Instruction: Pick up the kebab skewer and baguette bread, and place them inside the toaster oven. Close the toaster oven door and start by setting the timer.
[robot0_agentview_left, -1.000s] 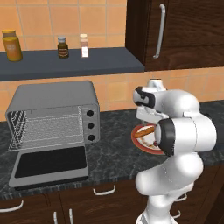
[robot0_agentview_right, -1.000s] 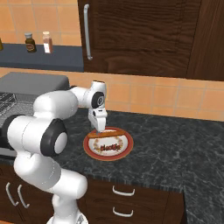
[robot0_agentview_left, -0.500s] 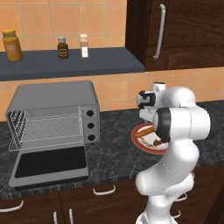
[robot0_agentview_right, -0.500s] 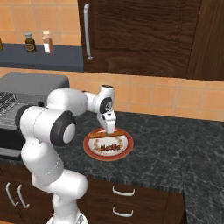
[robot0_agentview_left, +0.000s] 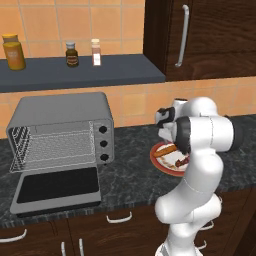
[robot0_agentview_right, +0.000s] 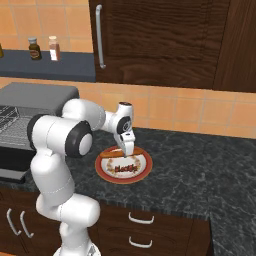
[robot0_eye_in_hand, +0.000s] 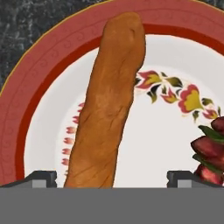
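Spread wide and empty, the two-finger dark-tipped claw (robot0_eye_in_hand: 112, 177) hangs just above the slim tan-orange baguette bread (robot0_eye_in_hand: 107, 105), which lies on a round red-rimmed white plate (robot0_eye_in_hand: 39, 78) on the dark speckled counter (robot0_agentview_right: 200, 165). In the hand view the loaf's long axis runs away from the claw, its near end nearer one fingertip (robot0_eye_in_hand: 41, 177) than the other, so the jaws straddle its width. Beside it on the plate lies the dark red kebab skewer (robot0_eye_in_hand: 210, 153). Well apart, the boxy grey toaster oven (robot0_agentview_left: 62, 130) stands with its door (robot0_agentview_left: 56, 187) dropped open.
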